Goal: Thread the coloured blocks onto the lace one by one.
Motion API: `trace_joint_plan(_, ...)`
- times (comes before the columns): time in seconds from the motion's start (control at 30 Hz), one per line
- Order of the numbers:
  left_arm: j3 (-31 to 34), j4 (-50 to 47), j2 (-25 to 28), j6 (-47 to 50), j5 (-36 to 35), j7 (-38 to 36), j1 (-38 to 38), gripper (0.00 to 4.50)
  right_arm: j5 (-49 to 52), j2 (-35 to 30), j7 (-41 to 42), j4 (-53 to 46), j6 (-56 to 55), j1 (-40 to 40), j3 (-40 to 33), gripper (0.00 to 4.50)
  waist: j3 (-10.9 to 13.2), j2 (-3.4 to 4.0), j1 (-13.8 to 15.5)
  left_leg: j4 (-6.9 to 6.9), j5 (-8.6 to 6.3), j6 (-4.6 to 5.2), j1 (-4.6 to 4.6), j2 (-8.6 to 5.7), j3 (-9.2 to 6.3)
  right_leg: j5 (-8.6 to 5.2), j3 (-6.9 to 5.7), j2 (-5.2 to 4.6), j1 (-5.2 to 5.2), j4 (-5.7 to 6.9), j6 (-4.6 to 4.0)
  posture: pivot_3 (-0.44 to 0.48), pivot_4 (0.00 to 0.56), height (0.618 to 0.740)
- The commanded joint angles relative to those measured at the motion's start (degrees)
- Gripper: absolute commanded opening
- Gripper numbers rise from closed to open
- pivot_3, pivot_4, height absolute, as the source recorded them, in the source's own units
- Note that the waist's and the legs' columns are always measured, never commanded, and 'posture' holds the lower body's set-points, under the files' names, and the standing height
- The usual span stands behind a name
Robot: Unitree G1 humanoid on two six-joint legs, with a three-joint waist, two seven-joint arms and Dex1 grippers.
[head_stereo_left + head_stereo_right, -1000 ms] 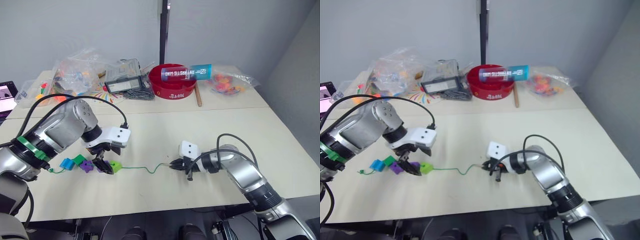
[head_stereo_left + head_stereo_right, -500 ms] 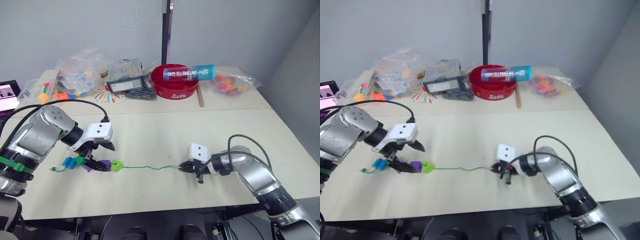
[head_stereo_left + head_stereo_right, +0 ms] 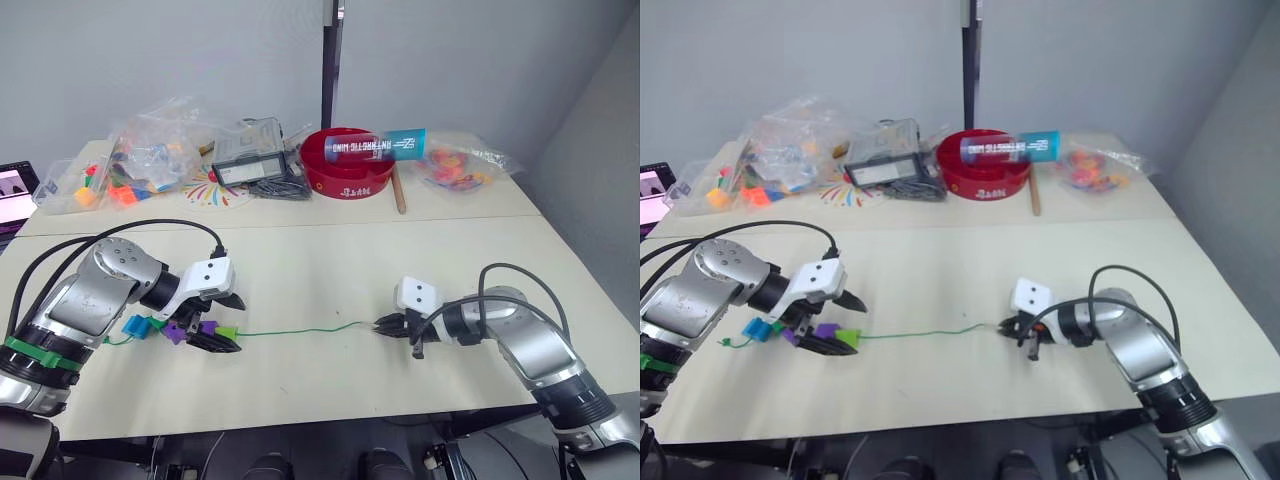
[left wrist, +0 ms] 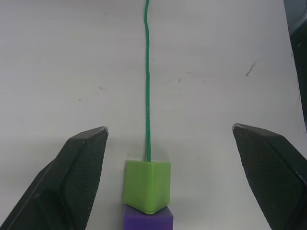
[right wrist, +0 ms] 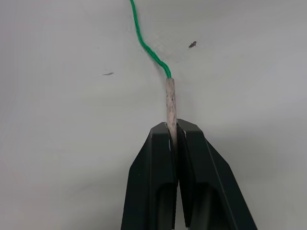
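Lace (image 3: 300,331): green cord lying nearly straight across the near table (image 3: 420,255), long axis running left to right. Pale stiff tip (image 5: 170,103) at its right end.

Right gripper (image 5: 172,132): fingers pinching narrow on the tip, holding the cord end at the table's right.

Coloured blocks (image 3: 165,328): sitting in a row at the cord's left end; light green block (image 4: 147,186) is rightmost, a purple block (image 4: 147,219) touching behind it, all apparently threaded.

Left gripper (image 4: 158,187): fingers spread wide, straddling the light green block without touching. The nearer arm to the blocks.
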Motion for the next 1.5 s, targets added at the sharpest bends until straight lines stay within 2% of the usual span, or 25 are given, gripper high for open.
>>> trace_joint_plan(0.03, 1.49, -0.17, 0.38, -4.04, 2.16, 1.07, 1.57, 4.36, 0.64, 1.57, -0.88, -1.63, 0.59, 0.13, 0.43, 0.00, 0.00, 0.00, -0.04, -0.01, 0.00, 0.00, 0.01, 0.00, 0.01, 0.00, 0.01, 0.00, 0.00, -0.01, 0.00, 0.000, 0.150, 0.740)
trace_joint_plan(0.13, 0.97, 2.22, 0.42, -8.61, 4.99, 1.38, 1.75, 4.36, 0.00, 2.39, -1.38, -0.78, 0.33, -0.15, 1.22, 0.00, 0.00, 0.00, -0.05, -0.01, 0.00, 0.00, 0.00, 0.01, 0.01, 0.00, 0.00, 0.01, -0.03, 0.00, 0.00, 0.000, 0.150, 0.740)
trace_joint_plan(0.33, 0.06, 3.20, 0.38, -9.79, 8.23, 0.32, -0.10, 4.36, -0.04, 2.46, -1.54, -0.01, 0.34, -0.96, 1.39, 0.00, 0.00, 0.00, 0.12, 0.00, 0.00, 0.00, -0.01, -0.02, 0.02, 0.00, -0.01, -0.02, 0.00, -0.01, 0.00, 0.000, 0.150, 0.740)
trace_joint_plan(0.5, -2.14, -0.61, 1.12, -2.92, 11.03, -1.77, -2.66, 4.36, -0.08, 2.93, -1.89, -0.07, 0.41, -1.17, 1.54, 0.00, 0.00, 0.00, -0.01, -0.01, 0.00, 0.00, -0.01, -0.02, 0.03, 0.00, -0.01, -0.01, 0.00, -0.01, 0.00, 0.000, 0.150, 0.740)
trace_joint_plan(0.67, -8.19, -3.11, 3.66, 2.99, 17.50, -6.96, -6.32, 4.36, 0.01, 3.76, -2.51, -0.37, 0.59, -1.15, 1.72, 0.00, 0.00, 0.00, -0.14, -0.02, 0.00, 0.00, 0.00, -0.02, 0.04, 0.00, 0.00, 0.02, 0.00, 0.00, 0.00, 0.000, 0.150, 0.740)
trace_joint_plan(0.8, -12.53, -3.42, 2.71, 7.13, 21.77, -7.37, -9.32, 4.36, 0.02, 4.38, -3.26, -1.03, 1.08, -0.88, 1.91, 0.00, 0.00, 0.00, -0.05, -0.01, 0.00, 0.00, -0.01, -0.01, 0.03, 0.00, -0.01, 0.04, 0.00, -0.01, 0.00, 0.000, 0.150, 0.740)
trace_joint_plan(0.93, -14.50, -3.94, -0.64, 9.96, 23.37, -7.06, -11.82, 4.36, 0.12, 4.82, -4.08, -2.04, 1.89, -0.12, 1.78, 0.00, 0.00, 0.00, 0.19, 0.02, 0.00, 0.00, -0.03, -0.02, 0.00, 0.00, -0.01, 0.01, 0.02, -0.01, 0.01, 0.000, 0.150, 0.740)
trace_joint_plan(1.13, -15.00, -6.59, -2.30, 13.36, 24.16, -6.45, -10.12, 4.36, 0.15, 5.10, -5.05, -2.69, 2.46, 0.28, 1.77, 0.00, 0.00, 0.00, -0.24, 0.00, 0.00, 0.00, -0.02, 0.00, -0.02, 0.01, 0.00, 0.04, -0.02, 0.00, 0.00, 0.000, 0.150, 0.740)
trace_joint_plan(1.43, -15.87, -7.67, -1.41, 10.91, 27.28, -3.18, -4.90, 4.36, 0.53, 4.46, -4.98, -3.13, 2.81, 0.25, 1.41, 0.00, -0.01, 0.02, -0.12, -0.02, 0.00, 0.01, 0.11, 0.01, 0.00, 0.01, 0.03, 0.04, 0.08, 0.00, 0.00, 0.000, 0.150, 0.740)
trace_joint_plan(1.47, -15.82, -7.67, -1.56, 10.85, 27.47, -2.99, -4.67, 3.82, 0.57, 4.43, -4.95, -3.18, 2.83, 0.25, 1.40, 0.00, -0.01, 0.01, -0.11, -0.03, 0.00, 0.01, 0.14, 0.02, 0.00, 0.01, 0.04, 0.04, 0.10, 0.00, 0.00, 0.000, 0.150, 0.740)
trace_joint_plan(1.5, -15.91, -7.81, -1.49, 10.58, 27.67, -2.94, -4.35, 3.56, 0.58, 4.46, -4.93, -3.16, 2.86, 0.17, 1.41, 0.00, -0.01, 0.02, -0.17, -0.02, 0.00, 0.01, 0.15, 0.02, 0.01, 0.01, 0.05, 0.04, 0.10, 0.00, 0.00, 0.000, 0.150, 0.740)
